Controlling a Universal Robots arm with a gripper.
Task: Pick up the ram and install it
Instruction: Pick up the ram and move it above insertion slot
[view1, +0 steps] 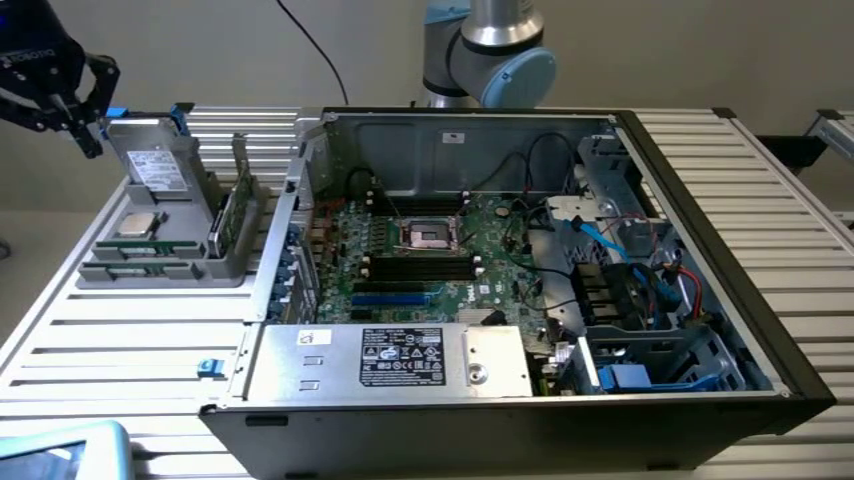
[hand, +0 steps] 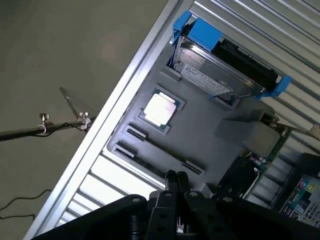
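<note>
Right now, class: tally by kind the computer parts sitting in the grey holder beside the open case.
Hard drive: 1
Processor chip: 1
Ram sticks: 2
Green card: 1
Total: 5

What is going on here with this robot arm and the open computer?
One robot arm is working beside the open black computer case. Its black gripper is shut and holds nothing, and it hovers near the grey plastic parts tray that stands next to the case. The long, narrow green ram stick lies in a groove of that tray, not yet picked up. A square silver processor chip lies close to it.
</note>
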